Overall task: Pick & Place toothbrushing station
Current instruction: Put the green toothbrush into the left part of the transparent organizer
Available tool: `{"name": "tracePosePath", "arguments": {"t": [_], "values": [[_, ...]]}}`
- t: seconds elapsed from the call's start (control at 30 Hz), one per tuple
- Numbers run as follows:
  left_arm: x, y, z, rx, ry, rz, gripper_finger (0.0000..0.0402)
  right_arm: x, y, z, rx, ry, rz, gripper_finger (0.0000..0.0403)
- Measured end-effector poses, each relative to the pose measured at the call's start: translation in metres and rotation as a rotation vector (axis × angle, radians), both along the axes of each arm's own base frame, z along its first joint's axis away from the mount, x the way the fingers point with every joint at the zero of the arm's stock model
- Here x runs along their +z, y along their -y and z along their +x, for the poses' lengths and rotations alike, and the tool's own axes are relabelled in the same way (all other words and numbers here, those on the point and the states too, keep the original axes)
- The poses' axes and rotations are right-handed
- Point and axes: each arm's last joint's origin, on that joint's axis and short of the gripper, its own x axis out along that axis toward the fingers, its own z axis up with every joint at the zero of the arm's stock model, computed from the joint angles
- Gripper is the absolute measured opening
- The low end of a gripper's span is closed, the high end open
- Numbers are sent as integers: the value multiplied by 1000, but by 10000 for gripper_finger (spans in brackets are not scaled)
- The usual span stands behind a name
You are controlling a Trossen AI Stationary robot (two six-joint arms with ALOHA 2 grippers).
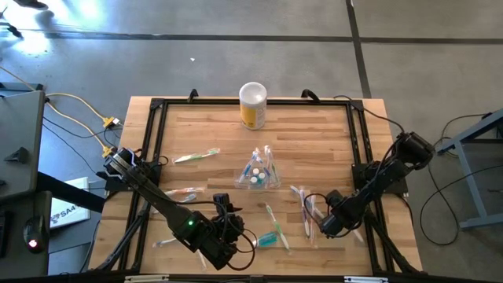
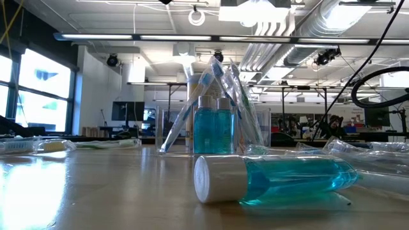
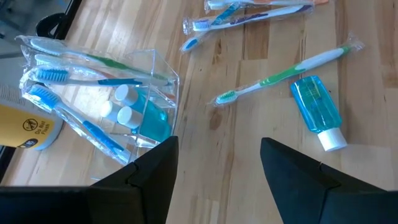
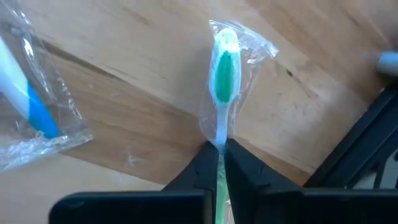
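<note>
Now right pincer [image 4: 221,152] clamped on one green wrapped toothbrush [image 4: 224,74], left pincer [image 3: 217,168] wide, one clear holder [image 3: 134,102].

Not much to read here. In the left wrist view, the yellow cylindrical canister [image 3: 28,127], lying beyond the left gripper's fingers, carries a small round black prohibition-style sign and a line of dark print beside it, too small to make out. Off the table edge in the high view, a white sheet [image 1: 69,208] shows dark letters starting "SA"; the rest is unclear.
</note>
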Motion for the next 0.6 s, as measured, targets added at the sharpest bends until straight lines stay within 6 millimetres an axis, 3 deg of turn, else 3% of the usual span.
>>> {"name": "tracePosePath", "arguments": {"t": [0.2, 0.4, 0.6], "values": [[1, 1, 1, -1, 15, -11, 221, 17, -2, 0, 63, 43, -121, 5], [2, 3, 3, -20, 32, -10, 221, 64, -22, -3, 94, 145, -177, 1], [-1, 6, 10, 26, 110, 39, 221, 108, -51, -7, 193, 397, -247, 1]]}}
